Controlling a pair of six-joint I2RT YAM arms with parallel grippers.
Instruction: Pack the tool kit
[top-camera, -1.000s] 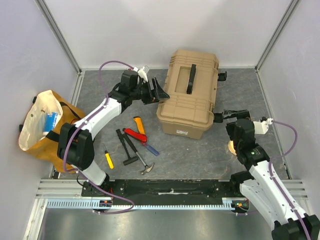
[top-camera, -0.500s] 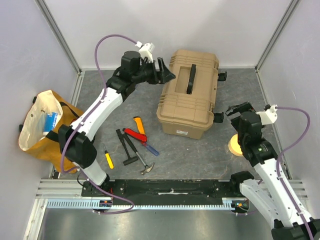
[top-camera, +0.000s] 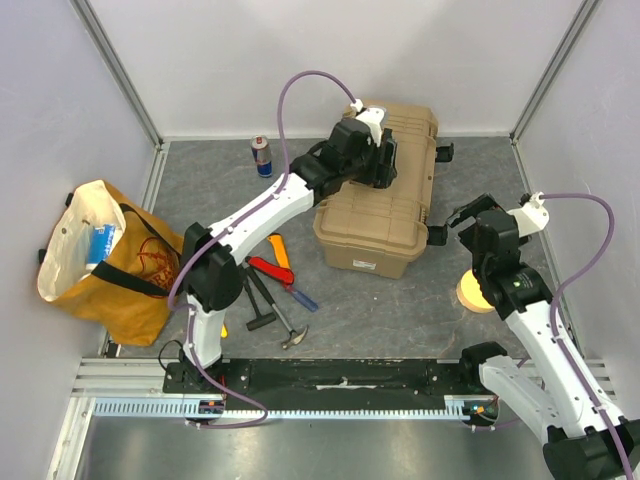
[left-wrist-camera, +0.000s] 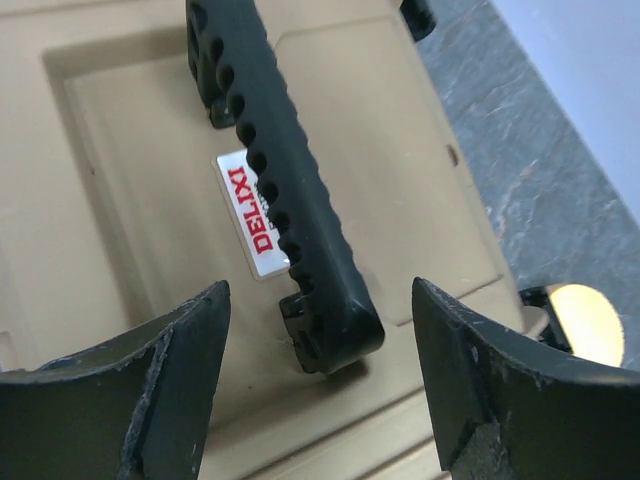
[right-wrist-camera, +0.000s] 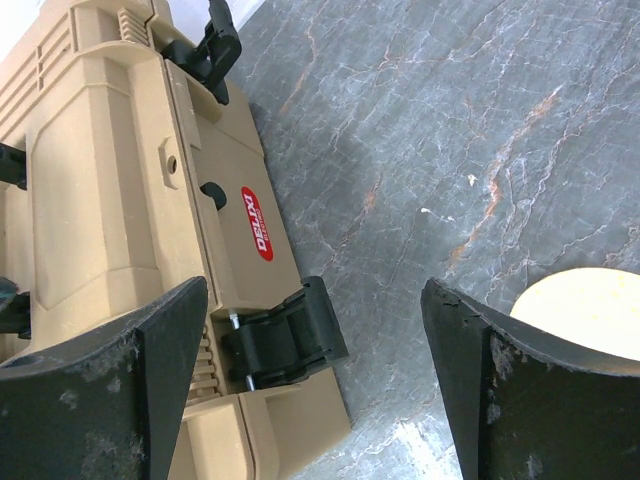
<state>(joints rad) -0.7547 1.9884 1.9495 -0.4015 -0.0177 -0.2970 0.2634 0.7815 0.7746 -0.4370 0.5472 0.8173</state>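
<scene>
toolbox (top-camera: 378, 225): tan, lid shut, upper centre of tabletop (top-camera: 400, 310) | left pincer (left-wrist-camera: 318, 370): spread wide over black handle (left-wrist-camera: 275, 180) | right pincer (right-wrist-camera: 315, 330): spread wide near side latch (right-wrist-camera: 285, 345) | wrist views alone show red DELIXI labels (left-wrist-camera: 250, 215)

Overhead camera: high at the near edge, looking steeply down on the whole table (top-camera: 400, 310). Left wrist camera: close above the toolbox (top-camera: 378, 190) handle (left-wrist-camera: 280, 200), facing down. Right wrist camera: near, low, facing its latch (right-wrist-camera: 285, 345) side. All share the toolbox.
</scene>
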